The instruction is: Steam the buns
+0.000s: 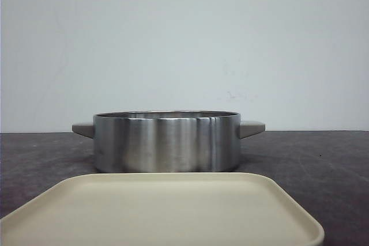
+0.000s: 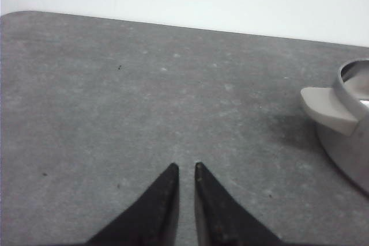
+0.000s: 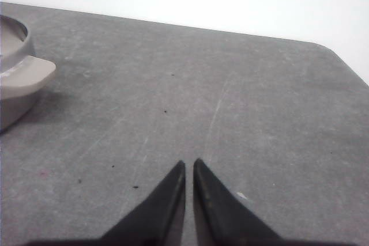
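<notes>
A round steel pot (image 1: pixel 167 142) stands on the dark grey table (image 1: pixel 323 165) in the front view, at the centre, with one pale grey handle (image 1: pixel 83 129) at its 9 o'clock side and another handle (image 1: pixel 252 128) at its 3 o'clock side. The camera looks at the pot almost level with its rim, so only a thin strip of the inner wall shows, and I cannot tell what is inside it. Just in front of the pot, at 6 o'clock from it, lies a cream tray (image 1: pixel 173 211) with rounded corners. The surface of the tray that shows carries nothing, but its near edge is cut off by the frame.

The buns are not visible in any view; if they are in the pot, the wall hides them.

The left gripper (image 2: pixel 186 166) hovers over bare table, its two black fingers almost together with only a narrow slit between the tips, holding nothing. The pot (image 2: pixel 346 136) with one handle (image 2: pixel 328 108) appears at 3 o'clock from it, cut off by the frame edge.

The right gripper (image 3: pixel 189 163) is the same: the fingers are nearly closed and empty, above bare table. The pot (image 3: pixel 11 84) is at 10 o'clock from it, only partly in view. Some small dark specks lie on the table near the fingertips; they are too small to identify.
</notes>
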`<state>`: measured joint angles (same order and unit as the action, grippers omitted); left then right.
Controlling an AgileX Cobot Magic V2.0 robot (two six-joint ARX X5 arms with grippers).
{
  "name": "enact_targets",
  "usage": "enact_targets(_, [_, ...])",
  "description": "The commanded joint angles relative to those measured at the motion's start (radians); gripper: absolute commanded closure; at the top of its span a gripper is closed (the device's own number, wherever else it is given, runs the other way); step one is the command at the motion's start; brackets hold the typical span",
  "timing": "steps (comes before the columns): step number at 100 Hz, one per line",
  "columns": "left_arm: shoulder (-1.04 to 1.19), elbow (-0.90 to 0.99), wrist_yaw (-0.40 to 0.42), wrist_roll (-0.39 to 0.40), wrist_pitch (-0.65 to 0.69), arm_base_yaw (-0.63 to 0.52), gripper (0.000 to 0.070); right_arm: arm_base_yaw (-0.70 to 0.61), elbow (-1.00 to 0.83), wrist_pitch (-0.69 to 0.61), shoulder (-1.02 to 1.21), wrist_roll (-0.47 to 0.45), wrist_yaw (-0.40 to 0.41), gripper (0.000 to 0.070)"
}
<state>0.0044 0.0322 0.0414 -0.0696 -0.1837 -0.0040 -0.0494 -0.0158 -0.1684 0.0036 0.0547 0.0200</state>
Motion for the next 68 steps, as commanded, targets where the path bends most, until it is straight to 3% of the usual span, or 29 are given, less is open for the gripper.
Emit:
enact_targets(1, [-0.002, -0.019, -0.017, 0.021, -0.01, 0.008, 0.07, 0.0, 0.004, 0.011, 0.0, -0.01, -0.001, 0.0683])
enact_targets(9, [-0.001, -0.018, -0.021, -0.031, -0.005, 0.008, 0.07, 0.0, 0.004, 0.011, 0.0, -0.01, -0.001, 0.0683])
enact_targets(68, [-0.001, -0.018, -0.021, -0.029, -0.004, 0.008, 0.07, 0.0, 0.004, 0.011, 0.0, -0.01, -0.001, 0.0683])
